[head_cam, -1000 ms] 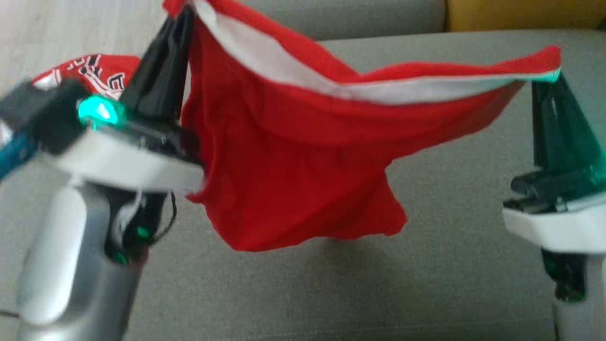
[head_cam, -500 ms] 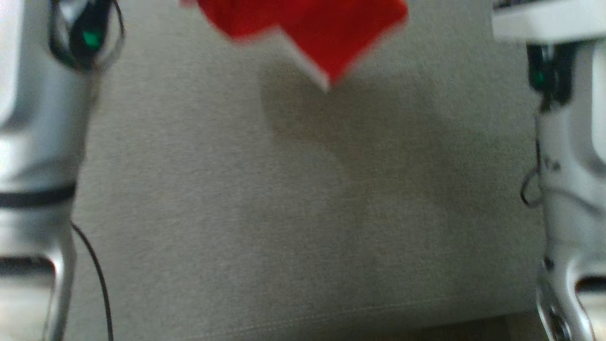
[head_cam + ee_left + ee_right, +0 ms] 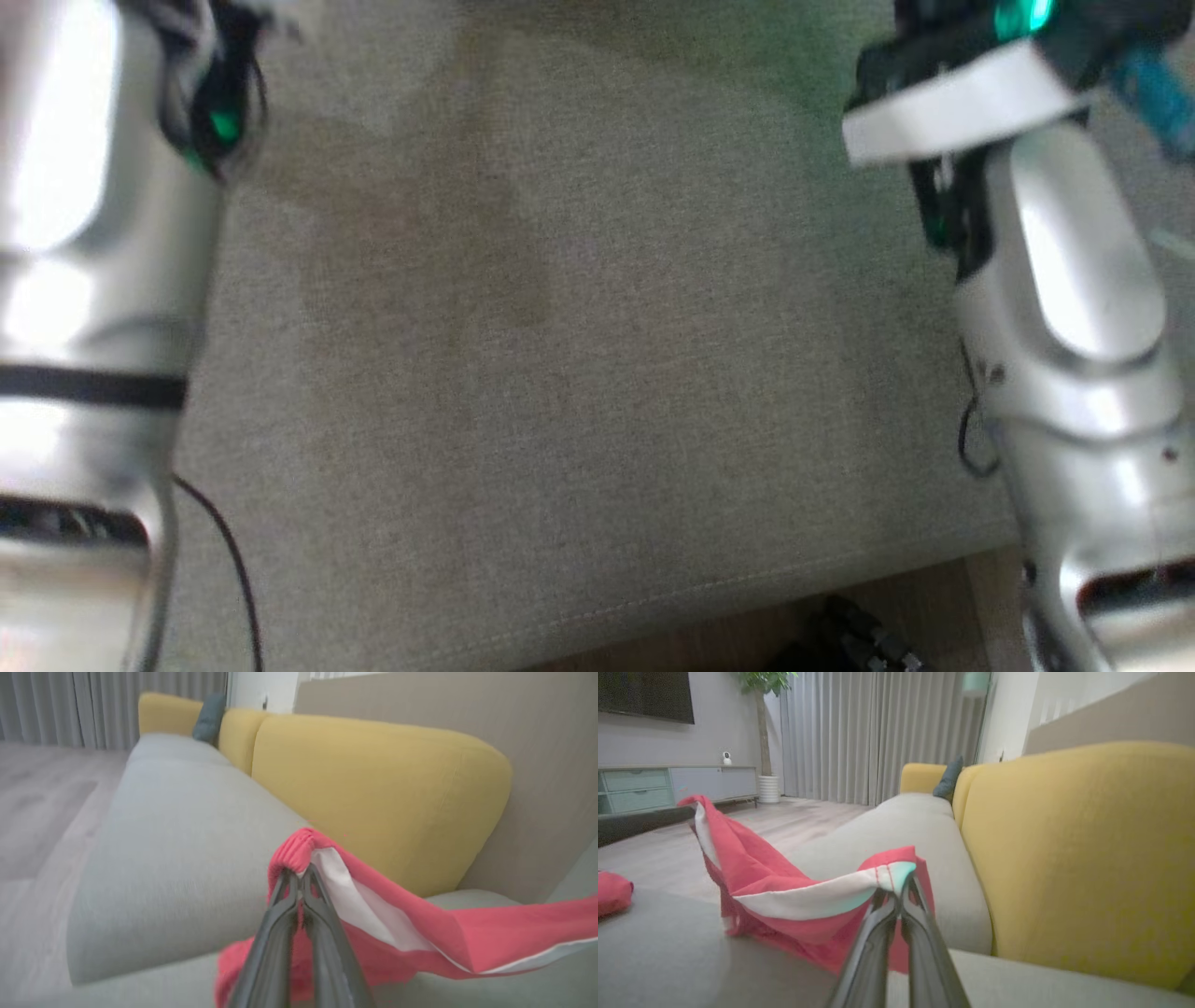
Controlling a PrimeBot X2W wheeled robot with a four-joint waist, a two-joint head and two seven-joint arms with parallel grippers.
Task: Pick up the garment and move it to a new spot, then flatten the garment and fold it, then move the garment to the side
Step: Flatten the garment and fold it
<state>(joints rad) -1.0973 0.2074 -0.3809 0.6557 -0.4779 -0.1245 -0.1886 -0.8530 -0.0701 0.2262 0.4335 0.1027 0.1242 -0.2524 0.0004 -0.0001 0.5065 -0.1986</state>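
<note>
"What have your grippers got?"

"My left gripper [image 3: 299, 879] has its two fingers pressed together on a rolled red corner of the garment [image 3: 420, 938]. My right gripper [image 3: 896, 891] is pinched the same way on the opposite corner, where the white band ends in a pale green tip."

"And the cloth itself?"

"It is strung between my two grips over the grey seat cushion [image 3: 579, 373], sagging in the middle. From my right wrist, its lowest fold is either brushing the cushion or hanging just above it; I cannot tell which. The yellow back cushion [image 3: 1064, 858] stands behind. A second red bundle [image 3: 612, 898] lies well apart, near the seat's edge."

"How will it handle?"

"Light and limp, I judge. It is thin and soft, with no stiffness, so it droops wherever I don't hold it and will bunch if my grips drift together. The banded hem is the best hold: doubled cloth, thicker between my fingers. I'd keep the corners spread so it goes down flat."

"Any worry?"

"My tips are narrow. Too hard a tug could pull a corner free."
</note>
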